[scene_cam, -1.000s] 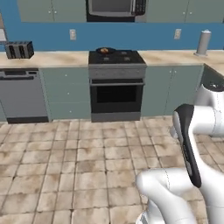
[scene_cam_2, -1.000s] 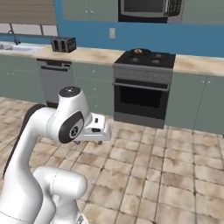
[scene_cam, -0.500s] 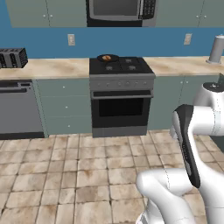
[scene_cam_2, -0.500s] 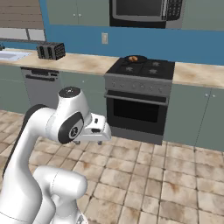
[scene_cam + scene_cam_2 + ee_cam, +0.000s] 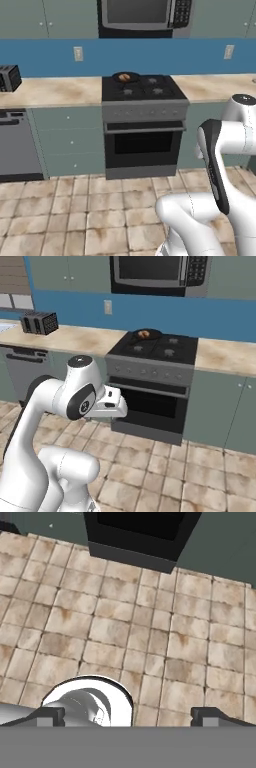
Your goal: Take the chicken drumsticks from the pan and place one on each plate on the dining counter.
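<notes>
- Tool [image 5: 127, 714]: two dark tips spread wide apart, nothing between them; it points down at the beige tiled floor [image 5: 125, 637] in front of the black oven door [image 5: 142, 529].
- Arm folded close to the base, the hand tucked low in the right base view; well apart from the stove.
- Round black shallow frying pan [image 5: 145, 335] sits on the back-left burner of the black stove top [image 5: 165, 348]; also in the left base view [image 5: 125, 77].
- Golden-brown drumstick pieces [image 5: 143, 333] lie inside the pan; too small here to separate into two.
- Grey toaster [image 5: 39, 322] on the marbled wall bench [image 5: 75, 338], well left of the stove.
- Judgement: approach stage, no pickup begun.
- For the step in hand: bring the base square to the stove, close enough that the back burner is in easy reach; then raise and extend the arm over the front burners.
- Come down into the pan from above, tips kept wide, closing across the narrow side of one piece only; stay off the pan rim and handle.
</notes>
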{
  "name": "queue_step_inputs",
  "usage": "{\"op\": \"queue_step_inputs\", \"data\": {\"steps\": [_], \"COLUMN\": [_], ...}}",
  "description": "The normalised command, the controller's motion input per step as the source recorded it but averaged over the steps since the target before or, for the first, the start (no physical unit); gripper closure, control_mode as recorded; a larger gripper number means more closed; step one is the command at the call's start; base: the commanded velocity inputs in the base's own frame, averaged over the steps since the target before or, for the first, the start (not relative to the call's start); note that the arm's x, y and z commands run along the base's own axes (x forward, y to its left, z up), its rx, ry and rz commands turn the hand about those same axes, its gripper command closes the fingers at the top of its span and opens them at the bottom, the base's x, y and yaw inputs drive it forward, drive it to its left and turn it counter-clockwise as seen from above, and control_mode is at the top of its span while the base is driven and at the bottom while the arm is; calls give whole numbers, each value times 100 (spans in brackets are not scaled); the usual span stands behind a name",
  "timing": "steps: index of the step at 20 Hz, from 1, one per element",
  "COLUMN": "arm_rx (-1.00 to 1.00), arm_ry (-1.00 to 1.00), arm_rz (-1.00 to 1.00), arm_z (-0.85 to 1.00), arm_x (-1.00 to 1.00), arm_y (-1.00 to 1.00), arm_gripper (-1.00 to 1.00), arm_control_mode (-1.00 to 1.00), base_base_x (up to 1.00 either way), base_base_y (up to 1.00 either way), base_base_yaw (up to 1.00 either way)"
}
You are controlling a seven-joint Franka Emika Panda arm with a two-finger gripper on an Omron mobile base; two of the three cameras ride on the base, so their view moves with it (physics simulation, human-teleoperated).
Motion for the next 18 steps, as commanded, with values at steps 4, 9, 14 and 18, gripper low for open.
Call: {"op": "queue_step_inputs", "data": {"steps": [4, 9, 14, 18], "arm_rx": [0, 0, 0, 0], "arm_ry": [0, 0, 0, 0], "arm_rz": [0, 0, 0, 0], "arm_z": [0, 0, 0, 0], "arm_x": [0, 0, 0, 0], "arm_y": [0, 0, 0, 0], "arm_gripper": [-100, -100, -100, -100], "arm_control_mode": [100, 100, 100, 100], "base_base_x": [100, 100, 100, 100], "base_base_y": [0, 10, 17, 24], "base_base_yaw": [0, 0, 0, 3]}}
